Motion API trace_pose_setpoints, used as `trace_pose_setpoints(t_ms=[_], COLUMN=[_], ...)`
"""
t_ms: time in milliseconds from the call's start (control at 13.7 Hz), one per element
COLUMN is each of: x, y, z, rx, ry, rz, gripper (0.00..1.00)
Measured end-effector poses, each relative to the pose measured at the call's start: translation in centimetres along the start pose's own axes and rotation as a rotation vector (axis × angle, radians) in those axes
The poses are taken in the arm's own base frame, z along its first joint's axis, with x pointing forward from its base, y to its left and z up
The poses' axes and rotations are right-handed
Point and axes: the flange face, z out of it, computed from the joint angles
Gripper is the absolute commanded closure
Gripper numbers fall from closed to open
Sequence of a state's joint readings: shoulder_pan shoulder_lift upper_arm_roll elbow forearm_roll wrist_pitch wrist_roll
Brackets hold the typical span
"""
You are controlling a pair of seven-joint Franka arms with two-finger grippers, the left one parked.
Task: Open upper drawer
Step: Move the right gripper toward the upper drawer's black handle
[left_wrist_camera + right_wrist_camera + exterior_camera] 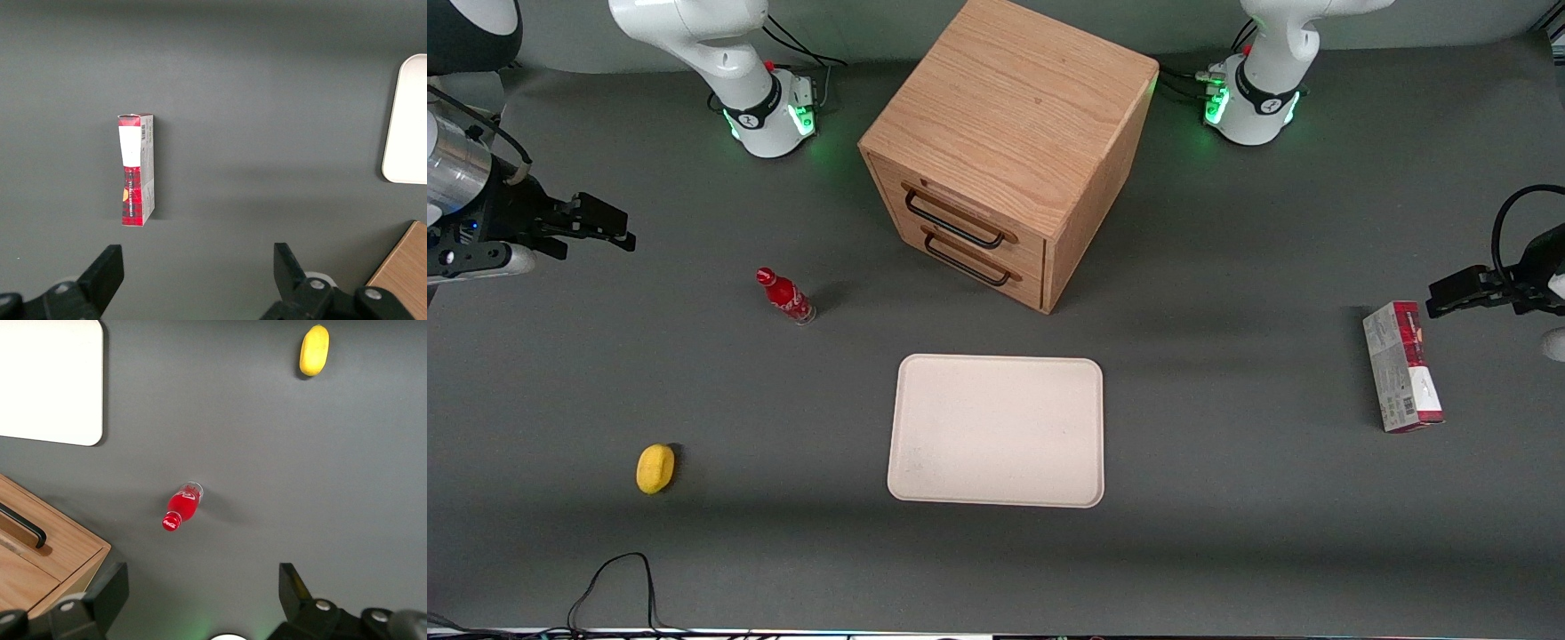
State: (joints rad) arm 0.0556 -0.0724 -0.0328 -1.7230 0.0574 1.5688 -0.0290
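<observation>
Partly hidden: only the face of the upper drawer (958, 216) visible in the front view, box concealed inside the wooden cabinet (1014, 107); in the right wrist view just a cropped corner of the cabinet with one end of a black handle, hard to assign to either drawer. Fully shut, flush with the cabinet front, directly above the lower drawer (980, 258). Faces obliquely toward the front edge and the working arm's end of the worktop, long axis horizontal across the cabinet face. Light oak, black wire handle (953, 224) along its width. Cabinet near the middle of the worktop's back edge. Gripper (596, 222) high over the working arm's end, well apart from the drawer, fingers (110, 597) spread wide, nothing between them. Nearer the front camera: red bottle (785, 297), cream tray (996, 431), yellow object (655, 468). Red-and-white box (1401, 366) toward the parked arm's end.
</observation>
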Motion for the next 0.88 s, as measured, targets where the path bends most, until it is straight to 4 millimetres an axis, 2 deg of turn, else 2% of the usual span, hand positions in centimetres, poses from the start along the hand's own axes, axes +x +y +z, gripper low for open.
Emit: trace_pose_setpoints(t_ms=[292,511,657,730,876], x=[0.0,1.1,3.3,4.8,7.5], y=[-0.2,-1.6,-4.3,-6.4,-12.0], z=[-0.8,-1.0,-0.4,0.4,3.1], rx=[-0.001,-0.004,-0.010,-0.014,-0.027], ry=[0.001,-0.007,-0.019,-0.030,-0.058], rz=[-0.007,-0.031,-0.013,-0.004,-0.034], gripper=[0.00,0.00,0.00,0.00,0.00])
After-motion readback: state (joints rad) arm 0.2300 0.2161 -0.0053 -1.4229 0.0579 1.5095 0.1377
